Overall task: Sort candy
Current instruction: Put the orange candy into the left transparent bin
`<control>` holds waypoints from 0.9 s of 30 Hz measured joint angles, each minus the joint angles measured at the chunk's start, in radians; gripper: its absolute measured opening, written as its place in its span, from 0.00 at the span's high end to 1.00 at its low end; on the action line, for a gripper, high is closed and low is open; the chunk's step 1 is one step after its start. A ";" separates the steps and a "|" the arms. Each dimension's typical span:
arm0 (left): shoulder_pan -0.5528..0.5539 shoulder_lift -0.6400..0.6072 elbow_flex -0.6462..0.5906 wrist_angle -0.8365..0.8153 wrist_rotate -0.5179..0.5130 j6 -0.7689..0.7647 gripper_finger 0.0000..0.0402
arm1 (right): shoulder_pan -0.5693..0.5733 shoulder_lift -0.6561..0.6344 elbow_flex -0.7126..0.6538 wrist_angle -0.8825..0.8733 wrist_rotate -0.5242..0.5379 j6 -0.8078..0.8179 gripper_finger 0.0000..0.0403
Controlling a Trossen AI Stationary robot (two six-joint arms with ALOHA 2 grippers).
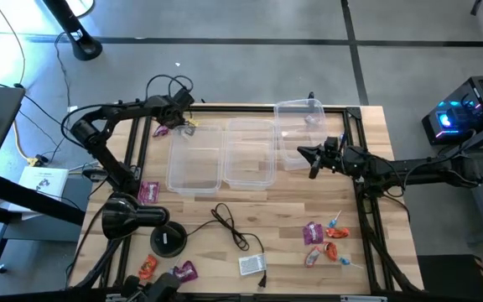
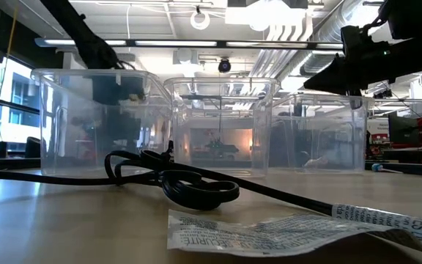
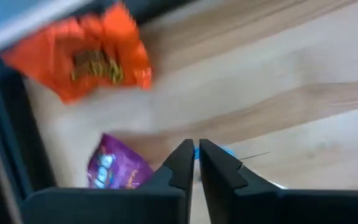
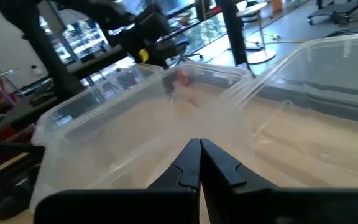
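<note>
Hovering at table's far-left edge (image 1: 99, 220), left pincer (image 3: 196, 163) clenched beside purple candy (image 3: 112, 169); right pincer (image 4: 200, 160) clenched.

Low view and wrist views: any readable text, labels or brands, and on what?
"ES D", partial, on the white tag of the black cable.
Crumpled clear wrapper: rows of small print, too blurred to read.
Orange candy: yellow lettering, blurred, unreadable.
Purple candy: pale logo, blurred, unreadable.
Clear bins: no text visible.

bins (image 1: 222, 157): three clear, in a row | black cable (image 1: 231, 225): coiled nearby | white box (image 1: 252, 265)
</note>
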 joint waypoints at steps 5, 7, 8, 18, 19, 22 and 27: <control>-0.010 -0.004 -0.121 0.139 0.014 -0.043 0.83 | 0.000 -0.001 0.000 -0.048 0.030 0.020 1.00; -0.028 -0.009 -0.126 0.148 -0.012 -0.056 0.78 | 0.000 -0.001 0.000 -0.049 0.031 0.020 1.00; -0.030 -0.010 -0.126 0.153 -0.020 -0.061 0.75 | 0.000 -0.001 0.000 -0.048 0.033 0.020 1.00; -0.058 -0.074 -0.114 0.217 0.158 -0.049 0.60 | 0.000 0.000 0.000 -0.047 0.042 0.020 1.00; -0.066 -0.080 -0.114 0.214 0.175 -0.043 0.59 | 0.000 0.000 0.000 -0.047 0.042 0.020 1.00; -0.098 -0.082 -0.114 0.196 0.186 -0.037 0.59 | 0.000 0.000 0.000 -0.047 0.042 0.020 1.00; -0.128 -0.074 -0.114 0.157 0.159 0.018 0.59 | 0.000 0.000 0.000 -0.047 0.042 0.020 1.00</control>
